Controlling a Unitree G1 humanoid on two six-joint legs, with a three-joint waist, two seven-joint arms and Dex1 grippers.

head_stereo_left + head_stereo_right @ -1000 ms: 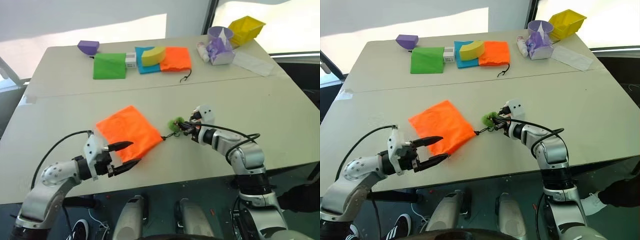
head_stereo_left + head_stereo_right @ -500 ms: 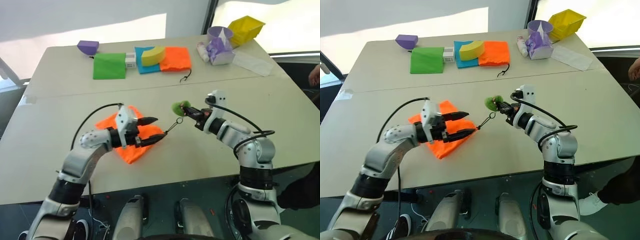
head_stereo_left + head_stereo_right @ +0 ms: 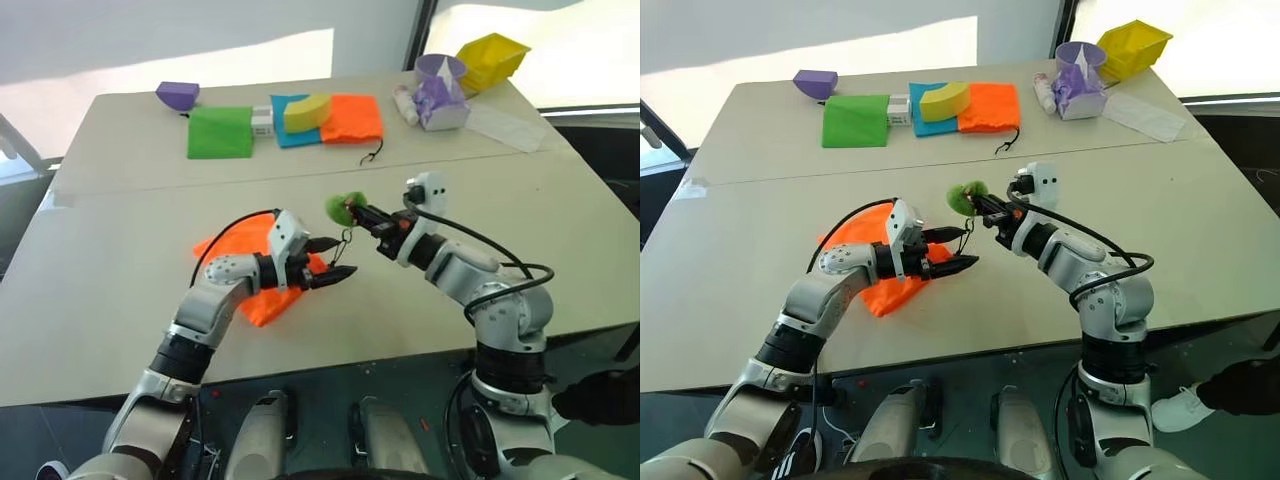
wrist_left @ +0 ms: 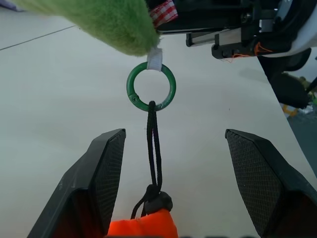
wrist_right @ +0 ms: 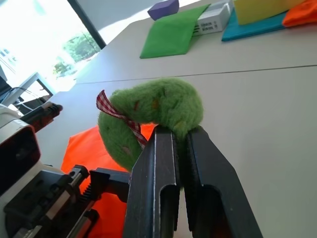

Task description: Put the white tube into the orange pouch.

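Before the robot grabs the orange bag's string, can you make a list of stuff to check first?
1. Right gripper shut on the fuzzy green ring: ok.
2. Black cord hangs from the ring down to the orange pouch: ok.
3. Left gripper open, one finger on each side of the cord: ok.
4. Pouch mouth open: not ok, bunched shut at the cord.
5. White tube in reach: cannot tell.

Green pouch [image 3: 219, 132], purple bowl [image 3: 177, 95], yellow bin [image 3: 492, 59], darker-orange pouch [image 3: 358, 117], beige table [image 3: 150, 300]
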